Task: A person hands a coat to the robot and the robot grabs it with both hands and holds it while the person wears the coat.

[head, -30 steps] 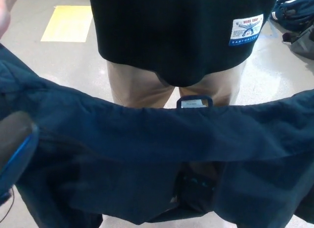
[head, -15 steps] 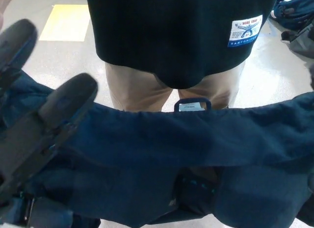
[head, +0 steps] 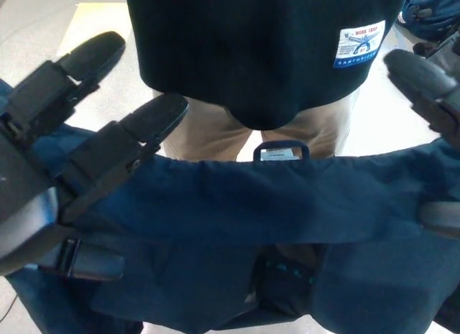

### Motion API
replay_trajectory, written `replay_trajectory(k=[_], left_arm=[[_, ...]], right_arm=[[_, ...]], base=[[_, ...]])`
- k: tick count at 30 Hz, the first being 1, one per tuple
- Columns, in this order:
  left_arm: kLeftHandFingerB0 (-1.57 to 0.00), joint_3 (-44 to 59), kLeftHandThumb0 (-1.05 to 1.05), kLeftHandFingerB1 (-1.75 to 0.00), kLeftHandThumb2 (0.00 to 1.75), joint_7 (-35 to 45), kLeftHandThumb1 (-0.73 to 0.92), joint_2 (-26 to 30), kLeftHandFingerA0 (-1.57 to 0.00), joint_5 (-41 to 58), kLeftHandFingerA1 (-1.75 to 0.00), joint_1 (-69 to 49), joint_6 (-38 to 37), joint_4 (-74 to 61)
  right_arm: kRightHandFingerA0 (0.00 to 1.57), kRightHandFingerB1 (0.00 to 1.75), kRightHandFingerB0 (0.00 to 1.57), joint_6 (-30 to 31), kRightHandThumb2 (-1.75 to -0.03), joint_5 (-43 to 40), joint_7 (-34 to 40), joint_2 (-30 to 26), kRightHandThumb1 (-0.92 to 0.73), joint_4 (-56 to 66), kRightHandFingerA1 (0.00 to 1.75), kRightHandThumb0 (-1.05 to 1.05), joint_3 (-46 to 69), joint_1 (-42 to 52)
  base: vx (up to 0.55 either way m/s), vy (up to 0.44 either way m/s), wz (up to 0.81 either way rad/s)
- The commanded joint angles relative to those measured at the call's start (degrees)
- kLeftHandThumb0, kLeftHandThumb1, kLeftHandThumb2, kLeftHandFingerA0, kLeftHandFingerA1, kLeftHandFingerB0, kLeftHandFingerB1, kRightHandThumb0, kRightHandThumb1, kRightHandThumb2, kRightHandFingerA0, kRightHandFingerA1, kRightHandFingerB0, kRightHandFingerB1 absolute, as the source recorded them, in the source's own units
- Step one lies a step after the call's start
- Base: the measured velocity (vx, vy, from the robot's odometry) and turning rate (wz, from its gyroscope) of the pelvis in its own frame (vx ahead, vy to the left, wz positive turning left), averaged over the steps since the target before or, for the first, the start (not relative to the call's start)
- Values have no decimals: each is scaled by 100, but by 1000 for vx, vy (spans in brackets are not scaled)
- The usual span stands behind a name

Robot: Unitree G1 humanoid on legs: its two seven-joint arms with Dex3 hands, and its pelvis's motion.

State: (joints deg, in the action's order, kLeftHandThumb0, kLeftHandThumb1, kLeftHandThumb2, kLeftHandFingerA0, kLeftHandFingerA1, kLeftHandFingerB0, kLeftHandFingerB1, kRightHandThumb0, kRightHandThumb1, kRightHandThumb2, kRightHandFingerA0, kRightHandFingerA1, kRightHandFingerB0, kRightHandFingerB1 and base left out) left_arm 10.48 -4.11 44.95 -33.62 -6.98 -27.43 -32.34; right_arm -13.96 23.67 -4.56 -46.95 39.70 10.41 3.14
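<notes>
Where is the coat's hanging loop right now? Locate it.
In the head view, the hanging loop sits at the middle of the coat's upper edge, just below the person's black shirt, between the left hand and right hand.

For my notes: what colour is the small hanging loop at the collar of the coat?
Dark navy blue, like the coat itself; the hanging loop shows best in the head view.

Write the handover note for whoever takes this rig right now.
Left hand: fingers spread over the coat's left end, not visibly closed on it.
Right hand: only partly in view at the right edge; grip unclear.
Coat: dark blue, stretched across the view, its hanging loop at the middle of the top edge.
Person: standing close behind the coat, not wearing it.
Left: secure both ends, hold while the person puts it on.
</notes>
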Motion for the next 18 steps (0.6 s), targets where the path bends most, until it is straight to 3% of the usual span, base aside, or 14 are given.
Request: replay_trajectory(k=[1,2,3,4,5,6,7,8,9,10,11,18], left_arm=[[0,-710,-95,-3,96,1708,60,97,-3,-754,-13,528,1179,482],[0,-740,-93,-5,96,1690,58,57,-3,-805,-16,500,1183,509],[0,-780,-90,-7,96,1620,57,22,-5,-898,-21,464,1132,562],[0,-807,-89,-9,96,1602,57,7,-5,-942,-21,456,1117,587],[0,-830,-89,-9,96,1614,57,-3,-5,-964,-21,460,1130,596],[0,-858,-88,-9,64,1638,70,-13,-1,-1012,-26,482,1150,607],[0,-872,-88,-9,64,1651,70,-17,-1,-1033,-26,494,1163,611],[0,-920,-87,-12,97,1696,57,-41,-2,-1096,-20,493,1222,632],[0,-955,-87,-12,97,1744,57,-52,-2,-1136,-20,498,1268,645],[0,-982,-88,-9,62,1748,72,-70,-1,-1158,-26,506,1284,672],[0,-1019,-91,-10,98,1753,59,-100,-4,-1196,-17,518,1317,704],[0,-1148,-87,-13,96,2005,55,-178,0,-1221,-15,574,1583,765]], right_arm=[[99,6,0,2159,-63,1155,-2224,-170,-74,-392,63,-88,-1083,-943],[88,2,0,2256,-101,1334,-2420,-151,-63,-438,61,-95,-1245,-1048],[73,13,0,2260,-63,1516,-2512,-114,-73,-476,47,-88,-1373,-1081],[44,11,0,2263,-93,1581,-2530,-86,-55,-471,53,-84,-1423,-1077],[44,11,0,2299,-93,1618,-2556,-61,-55,-451,53,-84,-1466,-1084],[17,11,0,2311,-92,1634,-2582,-43,-55,-423,44,-84,-1507,-1084],[17,11,0,2332,-92,1650,-2602,-34,-55,-407,44,-84,-1535,-1092],[1,11,0,2328,-95,1616,-2591,18,-54,-332,27,-83,-1593,-1067],[1,11,0,2370,-95,1605,-2621,58,-54,-283,27,-83,-1644,-1065],[1,12,0,2410,-95,1637,-2663,78,-54,-268,25,-83,-1696,-1086],[4,13,5,2435,-93,1648,-2681,102,-54,-287,20,-83,-1746,-1103],[1,7,3,2638,-96,1893,-3026,139,-59,-422,10,-92,-2111,-1324]], base=[[0,0,0],[0,0,0],[0,0,0],[0,0,0],[0,0,0],[0,0,0],[0,0,0],[0,0,0],[0,0,0],[0,0,0],[0,0,0],[0,0,0]])
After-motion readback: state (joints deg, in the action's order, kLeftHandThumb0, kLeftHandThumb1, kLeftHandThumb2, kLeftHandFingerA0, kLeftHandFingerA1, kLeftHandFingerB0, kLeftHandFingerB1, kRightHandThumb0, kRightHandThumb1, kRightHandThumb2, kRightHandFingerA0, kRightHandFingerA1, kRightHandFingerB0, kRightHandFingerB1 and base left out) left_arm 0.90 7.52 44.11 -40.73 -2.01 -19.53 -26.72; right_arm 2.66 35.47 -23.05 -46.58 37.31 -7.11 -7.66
